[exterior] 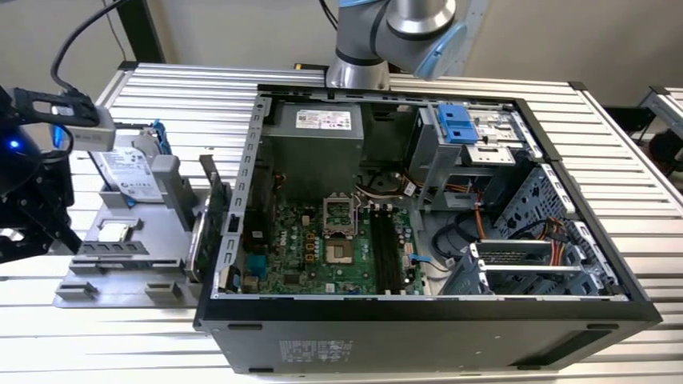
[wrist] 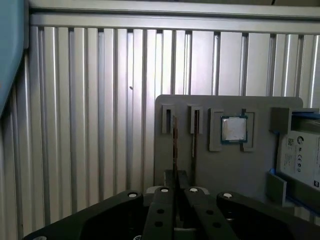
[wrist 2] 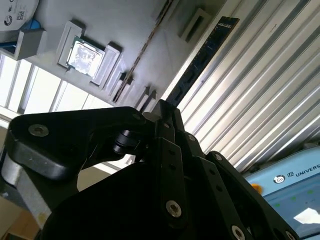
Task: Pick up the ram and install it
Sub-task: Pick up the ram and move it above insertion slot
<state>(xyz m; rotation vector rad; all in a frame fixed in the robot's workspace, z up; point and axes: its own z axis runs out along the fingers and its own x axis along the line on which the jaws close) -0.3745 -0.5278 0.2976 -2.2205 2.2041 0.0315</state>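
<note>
Pincer (wrist 2: 163, 111): pressed together, pinching one end of the ram (wrist 2: 200, 60). In both wrist views the black linkages converge on that end.

Ram: a dark stick with a row of chips, running straight out from the pincer over the holder (wrist: 235, 170). In the first wrist view it appears edge-on, in line with one of the holder's narrow grooves (wrist: 195, 121). Its far edge is clear of the groove.

Holder: grey, lying flat on the ribbed bench (wrist: 90, 125).
- The CPU (wrist: 234, 129) is seated in a square recess of the holder, just beside the grooves.
- The drive (wrist: 300, 155) stands at the holder's edge, beyond the CPU from the ram.
- The card (exterior: 211, 212) stands upright between the holder and the case (exterior: 427, 320).

Case: open, resting on the bench just beside the holder.
- The motherboard (exterior: 320, 248) lies inside.
- Its long black slots (exterior: 386, 248) are well apart from the holder.

In the exterior view the pincer hangs at the side of the holder away from the case.
</note>
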